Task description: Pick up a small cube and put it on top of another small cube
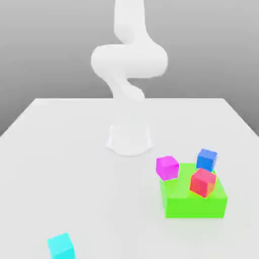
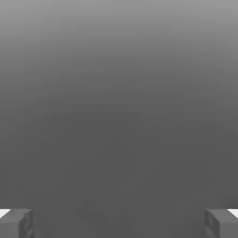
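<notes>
The small cyan cube (image 1: pixel 61 246) lies on the white table near the front edge, toward the exterior view's left. A magenta cube (image 1: pixel 167 167), a blue cube (image 1: pixel 206 159) and a red cube (image 1: pixel 203 182) cluster around a big green block (image 1: pixel 193 199) on the exterior view's right; the red one rests on the block. In the hand view my gripper (image 2: pixel 119 223) is open, its two grey fingertips (image 2: pixel 16 223) far apart with nothing between them, facing plain grey background. The white arm (image 1: pixel 129 60) rises at the back centre.
The arm's round white base (image 1: pixel 129 139) stands on the table (image 1: pixel 76 167) at mid-depth. The table's side edges slant outward toward the front.
</notes>
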